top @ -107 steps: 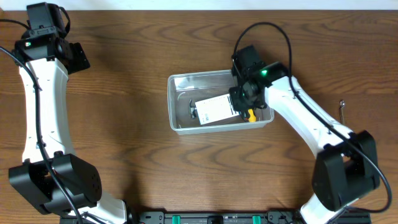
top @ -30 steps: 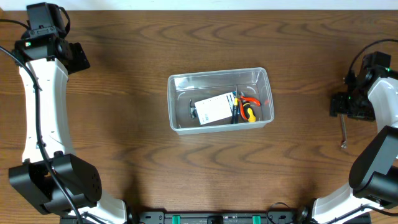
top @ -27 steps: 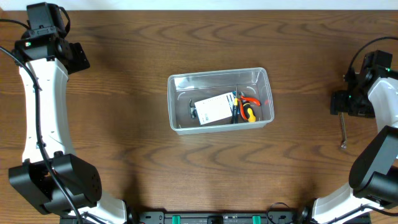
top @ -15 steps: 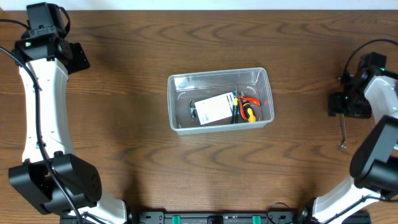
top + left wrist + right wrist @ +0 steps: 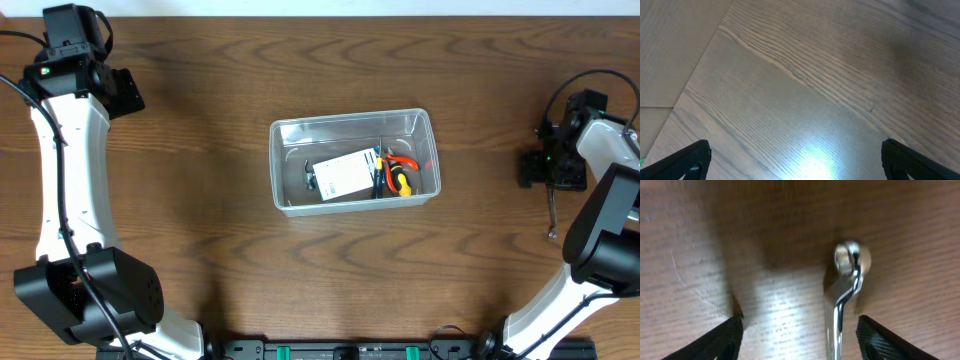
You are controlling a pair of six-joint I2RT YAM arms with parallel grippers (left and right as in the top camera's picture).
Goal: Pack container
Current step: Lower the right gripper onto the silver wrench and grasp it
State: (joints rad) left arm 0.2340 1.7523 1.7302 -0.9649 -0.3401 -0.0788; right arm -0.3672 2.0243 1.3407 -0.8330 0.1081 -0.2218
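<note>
The clear container [image 5: 283, 165] stands mid-table, holding a white card pack [image 5: 343, 174] and orange and yellow-handled tools [image 5: 397, 173]. At the far right my right gripper [image 5: 548, 180] hangs over the upper end of a slim chrome tool [image 5: 551, 213] lying on the wood. In the right wrist view that chrome tool [image 5: 842, 305] lies between the open fingers of my right gripper [image 5: 802, 340], nearer the right finger [image 5: 885, 337], and neither finger touches it. My left gripper [image 5: 125, 90] is at the far left back, open over bare wood [image 5: 797, 162].
The wooden table runs to its back edge just beyond the left arm [image 5: 70, 150]. The right arm's base [image 5: 600, 280] stands at the front right. Cables loop above the right wrist.
The right arm has left the container and gone to the table's far right. In the last second it has shifted slightly left over the chrome tool. The left arm has not moved.
</note>
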